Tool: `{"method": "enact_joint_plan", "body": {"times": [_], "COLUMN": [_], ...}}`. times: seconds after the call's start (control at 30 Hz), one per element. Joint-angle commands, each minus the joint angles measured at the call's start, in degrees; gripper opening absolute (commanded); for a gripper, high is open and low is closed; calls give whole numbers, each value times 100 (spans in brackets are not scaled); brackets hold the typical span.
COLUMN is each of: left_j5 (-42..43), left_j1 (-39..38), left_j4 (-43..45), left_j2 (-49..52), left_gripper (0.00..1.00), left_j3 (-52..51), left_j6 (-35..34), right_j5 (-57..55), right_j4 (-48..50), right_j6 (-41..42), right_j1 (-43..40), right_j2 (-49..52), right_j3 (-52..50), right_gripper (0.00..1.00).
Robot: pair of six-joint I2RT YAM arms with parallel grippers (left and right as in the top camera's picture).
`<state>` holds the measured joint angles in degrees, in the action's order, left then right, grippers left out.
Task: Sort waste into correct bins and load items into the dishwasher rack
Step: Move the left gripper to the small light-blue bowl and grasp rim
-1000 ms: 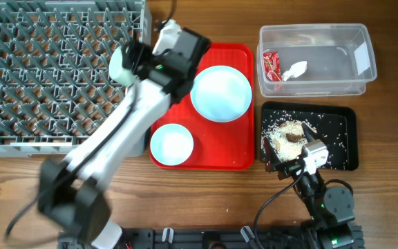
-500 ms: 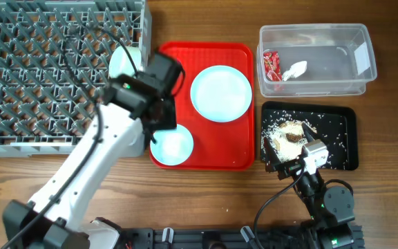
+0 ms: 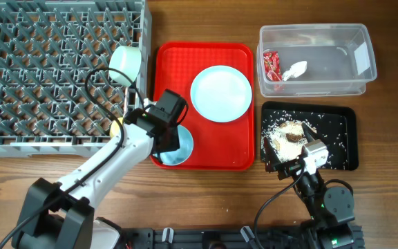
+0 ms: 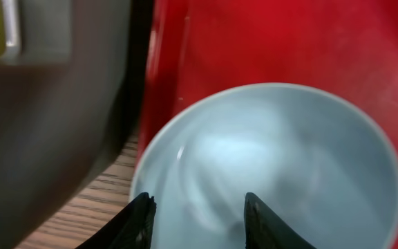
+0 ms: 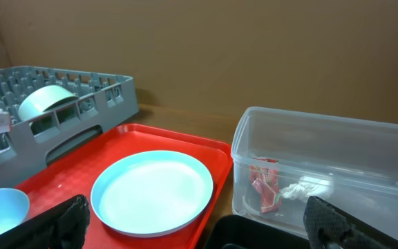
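My left gripper [image 3: 166,135] is open and hangs low over a pale blue bowl [image 3: 179,149] at the front left of the red tray; in the left wrist view both fingers [image 4: 202,223] hover above the bowl [image 4: 275,152]. Another pale blue bowl [image 3: 125,57] stands on edge in the grey rack [image 3: 40,69]. The pale blue plate [image 3: 221,93] lies on the tray. The clear tub [image 3: 351,38] holds the red wrapper [image 3: 271,65] and white napkin [image 3: 295,69]. Food scraps [image 3: 287,131] lie in the black tray [image 3: 340,138]. My right gripper [image 3: 286,164] is open and empty. Fork and spoon are out of view.
The red tray [image 3: 206,152] sits between the rack and the bins. A sliver of yellow [image 3: 116,126] shows in the rack beside my left arm. The right wrist view shows the plate [image 5: 154,194], tub [image 5: 323,138] and rack [image 5: 88,90].
My left gripper has left the first bowl standing in the rack and moved toward the front of the tray, down over the second bowl. The right arm has not moved.
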<state>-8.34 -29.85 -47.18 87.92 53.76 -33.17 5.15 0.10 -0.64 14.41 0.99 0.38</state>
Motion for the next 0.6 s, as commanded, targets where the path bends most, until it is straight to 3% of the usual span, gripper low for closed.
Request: {"method": "enact_joint_plan", "body": {"times": [0.0,0.43,0.57], "left_j5": [-601,-671,-184], "left_j1": [22,7,7], "left_j4": [-68,203,354], "left_j2": [22,553,531], "left_gripper": [42,40,15], "left_j3": [-61,-295,-238], "left_j6": [-50,-33,-31], "right_j5": [90,90,87], "right_j4": [33,31,33], "right_j6": [81,79,81], "right_j1": [-31,-31,-31], "right_j2": [-72,-72,-72], "right_j3": [-9,-9,-9], "right_gripper": [100,100,100]}}
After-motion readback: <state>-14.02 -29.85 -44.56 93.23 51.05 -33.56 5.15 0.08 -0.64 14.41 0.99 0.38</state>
